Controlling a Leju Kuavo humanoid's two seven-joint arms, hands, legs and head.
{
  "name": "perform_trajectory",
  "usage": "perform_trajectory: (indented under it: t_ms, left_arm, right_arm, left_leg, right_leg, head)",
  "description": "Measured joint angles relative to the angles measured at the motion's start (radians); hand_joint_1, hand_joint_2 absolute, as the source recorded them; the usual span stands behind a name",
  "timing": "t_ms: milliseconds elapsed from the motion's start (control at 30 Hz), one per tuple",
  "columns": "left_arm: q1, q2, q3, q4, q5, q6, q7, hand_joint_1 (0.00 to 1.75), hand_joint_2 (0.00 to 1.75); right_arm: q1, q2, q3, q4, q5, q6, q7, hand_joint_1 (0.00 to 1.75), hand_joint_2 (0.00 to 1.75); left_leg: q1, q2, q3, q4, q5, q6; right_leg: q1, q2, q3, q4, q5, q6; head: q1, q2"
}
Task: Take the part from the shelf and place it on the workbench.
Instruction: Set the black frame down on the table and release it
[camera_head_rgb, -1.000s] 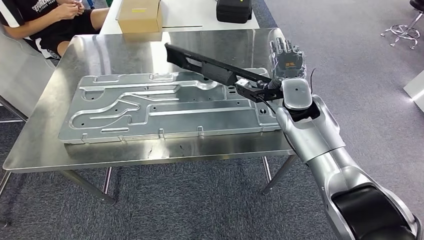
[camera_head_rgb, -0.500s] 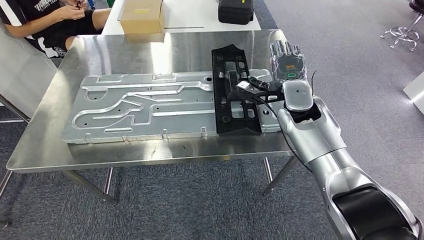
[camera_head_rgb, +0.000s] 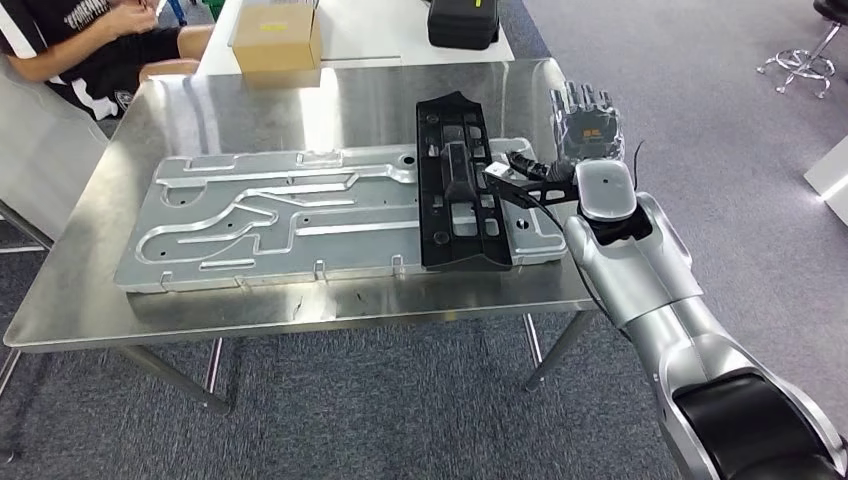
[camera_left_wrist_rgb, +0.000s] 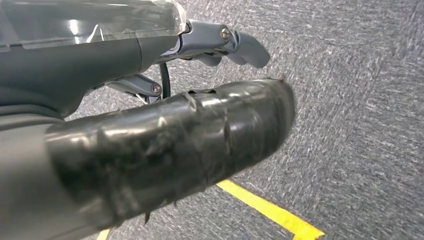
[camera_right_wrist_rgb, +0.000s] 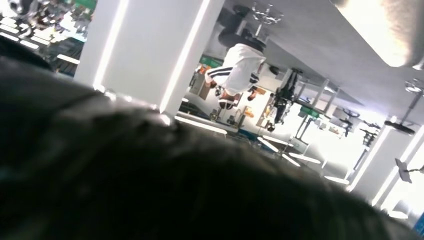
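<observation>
Steel workbench (camera_head_rgb: 100, 310) stood before me, big stamped metal panel (camera_head_rgb: 260, 215) lay flat on it, black part (camera_head_rgb: 458, 185) rested flat across the panel's right end, my right hand (camera_head_rgb: 588, 130) hovered just beside the part, fingers spread, holding nothing, my left hand (camera_left_wrist_rgb: 150, 140) hung over carpet, holding nothing.

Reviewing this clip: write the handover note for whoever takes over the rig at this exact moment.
Right robot hand: fingers spread beside the long black plastic ribbed part, holding nothing.
Left robot hand: hangs over grey carpet, holding nothing.
The part lies flat across the right end of the large stamped silver metal panel on the steel workbench.
Done: part placed.
Left: pull the right arm clear.
</observation>
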Motion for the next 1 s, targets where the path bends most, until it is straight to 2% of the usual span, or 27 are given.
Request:
perform_trajectory:
  t_ms: [67, 133, 167, 267, 300, 333, 367, 400, 467, 533, 600, 633, 667, 767, 800, 833, 867, 933, 967, 1000]
  left_arm:
    - [0.000, -0.001, 0.000, 0.000, 0.000, 0.000, 0.000, 0.00, 0.00]
    - [-0.001, -0.001, 0.000, 0.000, 0.000, -0.001, 0.000, 0.00, 0.00]
    - [-0.002, -0.002, 0.000, 0.000, 0.000, -0.003, 0.000, 0.00, 0.00]
    - [0.000, -0.002, 0.002, 0.000, 0.003, -0.013, 0.001, 0.00, 0.00]
    - [0.000, -0.002, 0.002, 0.000, 0.005, -0.016, 0.002, 0.00, 0.00]
    - [0.001, -0.002, 0.002, 0.000, 0.007, -0.018, 0.003, 0.00, 0.00]
    - [0.001, -0.002, 0.002, 0.000, 0.008, -0.019, 0.004, 0.00, 0.00]
    - [0.001, -0.002, 0.002, 0.000, 0.009, -0.020, 0.004, 0.00, 0.00]
    - [0.001, -0.004, 0.002, 0.000, 0.011, -0.024, 0.005, 0.00, 0.00]
    - [0.001, -0.006, 0.002, 0.000, 0.012, -0.027, 0.006, 0.00, 0.00]
    - [0.001, -0.007, 0.002, 0.000, 0.014, -0.028, 0.007, 0.00, 0.00]
    - [0.000, -0.008, 0.002, 0.000, 0.015, -0.028, 0.008, 0.00, 0.00]
    - [0.000, -0.007, 0.002, 0.000, 0.016, -0.029, 0.009, 0.00, 0.00]
    - [0.000, -0.002, 0.002, 0.000, 0.018, -0.030, 0.016, 0.00, 0.00]
    - [0.000, -0.002, 0.002, 0.000, 0.018, -0.031, 0.017, 0.00, 0.00]
    - [0.000, -0.002, 0.002, 0.000, 0.018, -0.033, 0.017, 0.00, 0.00]
    - [0.000, -0.001, 0.002, 0.000, 0.018, -0.034, 0.018, 0.00, 0.00]
    - [-0.002, 0.000, 0.002, 0.000, 0.017, -0.035, 0.018, 0.00, 0.00]
    - [-0.003, 0.001, 0.002, 0.000, 0.017, -0.037, 0.017, 0.00, 0.00]
    - [-0.003, 0.001, 0.002, 0.000, 0.017, -0.038, 0.017, 0.00, 0.00]
  right_arm:
    - [-0.001, 0.000, 0.000, 0.000, 0.000, 0.000, 0.000, 0.00, 0.00]
    - [-0.004, -0.002, -0.001, -0.001, 0.000, 0.001, 0.000, 0.00, 0.00]
    - [-0.007, -0.004, -0.001, -0.001, 0.000, 0.002, -0.001, 0.00, 0.00]
    - [-0.016, -0.008, -0.002, 0.001, 0.000, 0.012, -0.003, 0.00, 0.00]
    - [-0.019, -0.012, -0.002, 0.001, 0.000, 0.017, -0.005, 0.00, 0.00]
    - [-0.024, -0.016, -0.002, 0.000, 0.000, 0.024, -0.009, 0.00, 0.00]
    - [-0.032, -0.021, -0.002, -0.004, 0.000, 0.031, -0.013, 0.00, 0.00]
    - [-0.043, -0.026, -0.002, -0.010, 0.000, 0.037, -0.017, 0.00, 0.00]
    - [-0.072, -0.037, -0.002, -0.027, 0.000, 0.053, -0.022, 0.00, 0.00]
    - [-0.094, -0.047, -0.002, -0.043, 0.000, 0.068, -0.024, 0.00, 0.00]
    - [-0.103, -0.053, -0.002, -0.055, 0.000, 0.075, -0.026, 0.00, 0.00]
    - [-0.106, -0.055, -0.002, -0.060, 0.000, 0.077, -0.027, 0.00, 0.00]
    - [-0.112, -0.056, -0.002, -0.065, 0.000, 0.081, -0.030, 0.00, 0.00]
    - [-0.130, -0.061, -0.002, -0.073, 0.000, 0.095, -0.035, 0.00, 0.00]
    - [-0.134, -0.063, -0.002, -0.074, 0.000, 0.100, -0.037, 0.00, 0.00]
    - [-0.136, -0.065, -0.002, -0.076, 0.000, 0.104, -0.038, 0.00, 0.00]
    - [-0.140, -0.068, -0.002, -0.079, 0.000, 0.108, -0.038, 0.00, 0.00]
    - [-0.149, -0.073, -0.002, -0.086, 0.000, 0.111, -0.039, 0.00, 0.00]
    - [-0.154, -0.077, -0.002, -0.090, 0.000, 0.111, -0.039, 0.00, 0.00]
    - [-0.159, -0.080, -0.002, -0.093, 0.000, 0.112, -0.040, 0.00, 0.00]
  left_leg:
    - [-0.001, -0.001, 0.000, -0.001, 0.003, 0.013]
    - [0.002, 0.000, 0.001, -0.006, 0.007, 0.024]
    - [0.003, 0.001, 0.001, -0.008, 0.009, 0.029]
    - [0.002, 0.002, -0.002, -0.007, 0.013, 0.037]
    - [0.001, 0.002, -0.003, -0.006, 0.014, 0.038]
    - [0.001, 0.002, -0.003, -0.006, 0.015, 0.039]
    - [0.000, 0.002, -0.003, -0.006, 0.015, 0.039]
    - [-0.001, 0.001, -0.004, -0.006, 0.016, 0.038]
    - [-0.003, 0.001, -0.007, -0.006, 0.020, 0.033]
    - [-0.002, 0.002, -0.010, -0.007, 0.026, 0.022]
    - [-0.001, 0.003, -0.013, -0.008, 0.028, 0.011]
    - [-0.001, 0.002, -0.018, 0.003, 0.015, 0.006]
    - [-0.002, 0.001, -0.029, 0.032, -0.012, 0.002]
    - [0.000, 0.001, -0.087, 0.204, -0.132, -0.007]
    - [0.001, 0.001, -0.094, 0.243, -0.151, -0.009]
    - [0.002, 0.001, -0.085, 0.249, -0.153, -0.011]
    - [0.003, 0.001, -0.055, 0.215, -0.138, -0.013]
    - [0.003, 0.000, 0.032, 0.087, -0.101, -0.013]
    - [0.002, -0.003, 0.061, 0.036, -0.086, -0.010]
    - [0.001, -0.005, 0.072, 0.010, -0.079, -0.004]
  right_leg:
    - [0.001, 0.001, -0.002, 0.000, 0.000, 0.009]
    - [-0.001, 0.000, -0.010, 0.022, -0.017, 0.019]
    - [-0.003, 0.000, -0.026, 0.057, -0.039, 0.024]
    - [-0.009, -0.002, -0.107, 0.227, -0.120, 0.034]
    - [-0.009, -0.002, -0.121, 0.257, -0.127, 0.035]
    - [-0.009, -0.002, -0.119, 0.254, -0.116, 0.033]
    - [-0.009, -0.002, -0.097, 0.213, -0.088, 0.029]
    - [-0.006, -0.002, -0.063, 0.149, -0.053, 0.022]
    - [0.002, -0.003, -0.006, 0.035, -0.009, 0.006]
    - [0.010, -0.004, 0.007, -0.001, 0.000, -0.004]
    - [0.008, -0.006, 0.006, -0.013, 0.013, -0.010]
    - [0.005, -0.008, 0.006, -0.021, 0.022, -0.015]
    - [0.002, -0.009, 0.003, -0.030, 0.032, -0.019]
    - [0.000, -0.010, -0.024, -0.034, 0.055, -0.026]
    - [0.000, -0.010, -0.034, -0.032, 0.062, -0.025]
    - [-0.001, -0.009, -0.045, -0.029, 0.069, -0.023]
    - [-0.002, -0.009, -0.057, -0.024, 0.076, -0.019]
    - [-0.004, -0.009, -0.079, -0.010, 0.086, -0.009]
    - [-0.003, -0.009, -0.088, -0.001, 0.090, -0.003]
    - [-0.002, -0.009, -0.094, 0.003, 0.095, 0.003]
  head:
    - [0.001, 0.000]
    - [0.001, 0.000]
    - [0.001, 0.000]
    - [0.001, 0.000]
    - [0.001, 0.000]
    - [0.002, 0.000]
    - [0.001, 0.000]
    - [0.002, 0.000]
    - [0.001, 0.000]
    - [0.001, 0.000]
    - [0.001, 0.000]
    - [0.001, 0.000]
    - [0.001, 0.000]
    - [0.000, 0.000]
    - [0.000, 0.000]
    - [0.000, 0.000]
    - [0.000, 0.000]
    - [0.000, 0.000]
    - [0.001, 0.000]
    - [0.001, 0.000]
